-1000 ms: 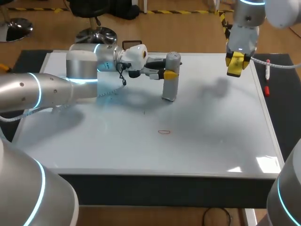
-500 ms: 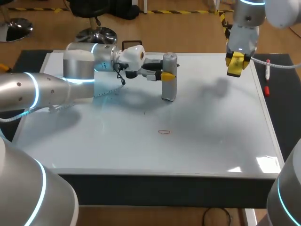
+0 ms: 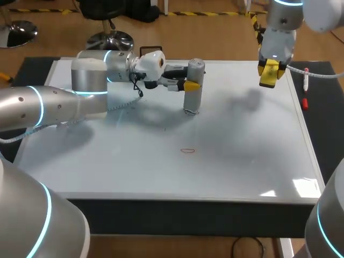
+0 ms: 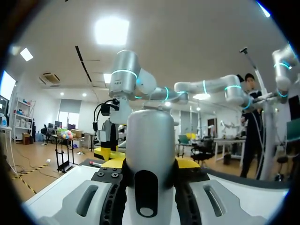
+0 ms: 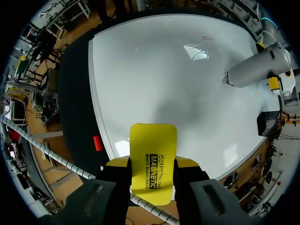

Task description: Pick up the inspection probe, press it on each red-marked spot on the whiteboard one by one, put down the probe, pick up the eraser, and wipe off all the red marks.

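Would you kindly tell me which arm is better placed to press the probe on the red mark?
Left: the left claw grips the probe, nearer the red mark; the right claw holds the eraser.

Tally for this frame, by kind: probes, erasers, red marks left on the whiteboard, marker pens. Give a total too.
probe: 1
eraser: 1
red mark: 1
marker pen: 1
Total: 4
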`<state>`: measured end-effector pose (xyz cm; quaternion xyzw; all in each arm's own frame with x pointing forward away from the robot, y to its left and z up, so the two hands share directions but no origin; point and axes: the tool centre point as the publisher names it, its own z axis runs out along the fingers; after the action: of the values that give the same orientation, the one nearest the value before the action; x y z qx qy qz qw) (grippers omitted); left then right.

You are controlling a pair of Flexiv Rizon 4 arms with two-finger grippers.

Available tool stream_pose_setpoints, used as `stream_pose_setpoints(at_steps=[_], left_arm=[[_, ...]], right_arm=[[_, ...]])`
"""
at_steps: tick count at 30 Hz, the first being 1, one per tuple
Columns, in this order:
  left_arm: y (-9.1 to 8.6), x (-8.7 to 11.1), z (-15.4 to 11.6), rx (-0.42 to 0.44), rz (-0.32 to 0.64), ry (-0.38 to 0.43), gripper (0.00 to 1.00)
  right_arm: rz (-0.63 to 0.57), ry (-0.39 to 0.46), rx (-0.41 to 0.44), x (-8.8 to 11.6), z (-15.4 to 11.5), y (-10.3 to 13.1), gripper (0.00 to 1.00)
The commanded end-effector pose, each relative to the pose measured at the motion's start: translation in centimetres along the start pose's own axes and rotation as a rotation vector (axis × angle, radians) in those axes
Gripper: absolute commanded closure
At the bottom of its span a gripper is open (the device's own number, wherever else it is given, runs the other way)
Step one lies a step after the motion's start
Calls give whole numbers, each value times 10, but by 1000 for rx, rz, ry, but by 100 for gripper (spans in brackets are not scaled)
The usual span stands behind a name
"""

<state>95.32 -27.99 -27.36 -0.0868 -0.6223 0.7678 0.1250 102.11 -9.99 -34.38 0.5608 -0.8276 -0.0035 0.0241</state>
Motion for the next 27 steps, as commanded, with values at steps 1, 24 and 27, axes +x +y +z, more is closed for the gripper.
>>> stream_pose_setpoints(at_steps=[1,24,27], left_arm=[[-12,5,-1,-5,11,-13,100],[-78,9,-102,24,118,-203,100],[-86,8,-123,35,127,-244,100]], right_arm=[[-2,3,1,1,-1,-1,100],[-2,3,1,1,-1,-1,100],[-2,3,1,1,-1,-1,100]])
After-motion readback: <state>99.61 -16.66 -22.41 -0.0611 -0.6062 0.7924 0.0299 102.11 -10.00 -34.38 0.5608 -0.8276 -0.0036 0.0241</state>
